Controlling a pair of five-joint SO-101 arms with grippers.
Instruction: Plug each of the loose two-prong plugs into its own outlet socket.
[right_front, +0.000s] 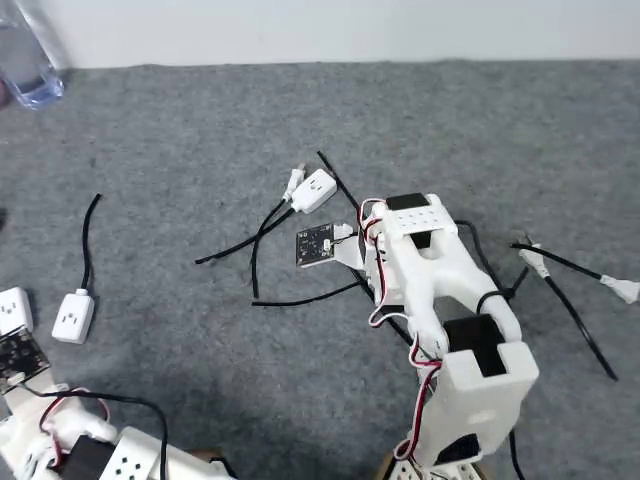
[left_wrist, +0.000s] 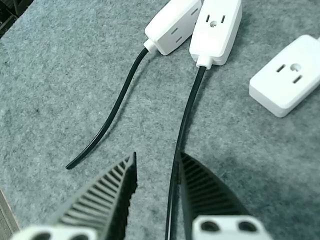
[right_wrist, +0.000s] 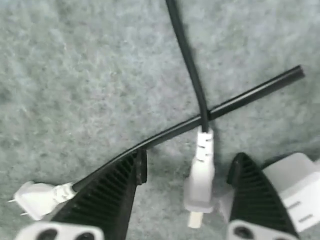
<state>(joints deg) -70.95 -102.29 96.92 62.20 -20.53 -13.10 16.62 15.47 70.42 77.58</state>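
Right wrist view: right gripper (right_wrist: 190, 159), fingers spread wide, holding nothing. Centre plug (right_wrist: 200, 186), white, two-prong, lies on the grey mat (right_wrist: 75, 75) between the fingers, touching neither. Side plug (right_wrist: 31, 200) lies just outside one finger, and an outlet socket (right_wrist: 300, 187) just outside the other.

Left wrist view: left gripper (left_wrist: 157, 159), fingers parted, gripping nothing. A black cord (left_wrist: 187, 115) runs between them, close along one, to the corded socket (left_wrist: 217, 27).

High view: broad bare mat toward the far edge; a further plug (right_front: 622, 290) toward the right edge; a bottle (right_front: 25, 60) at the far left corner.
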